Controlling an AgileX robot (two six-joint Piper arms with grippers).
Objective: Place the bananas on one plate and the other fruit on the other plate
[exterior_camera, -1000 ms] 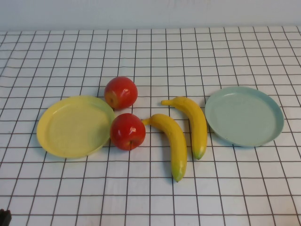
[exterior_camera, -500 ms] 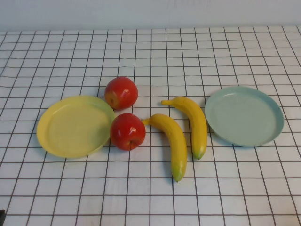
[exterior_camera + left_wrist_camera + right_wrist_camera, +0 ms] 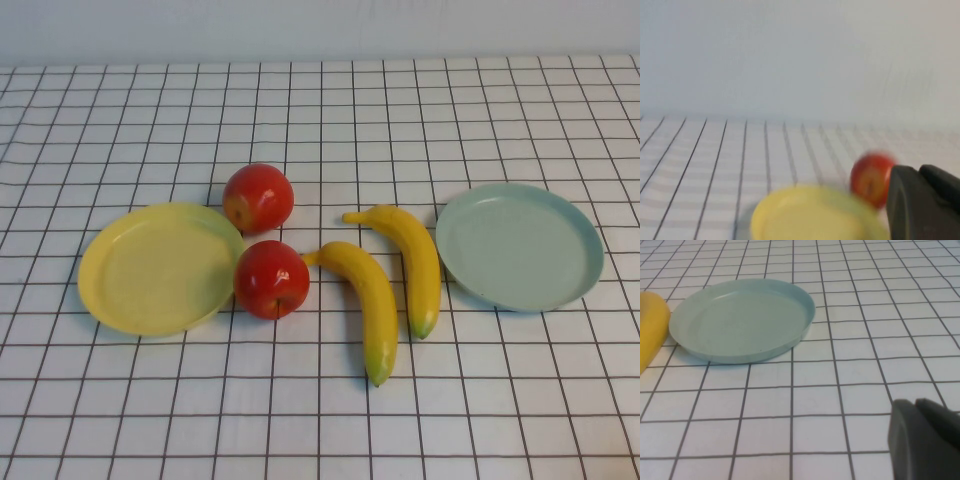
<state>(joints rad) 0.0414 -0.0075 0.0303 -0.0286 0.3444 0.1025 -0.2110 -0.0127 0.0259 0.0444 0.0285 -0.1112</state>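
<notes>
Two bananas are lying on the cloth between two apples and the blue-green plate; nothing is being held by that plate or the yellow plate beside the apples. Only a dark part of the left gripper and of the right gripper is being shown in the wrist views, but both are shut on nothing.

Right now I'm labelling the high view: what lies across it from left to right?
yellow plate → far apple → near apple → left banana → right banana → blue-green plate
</notes>
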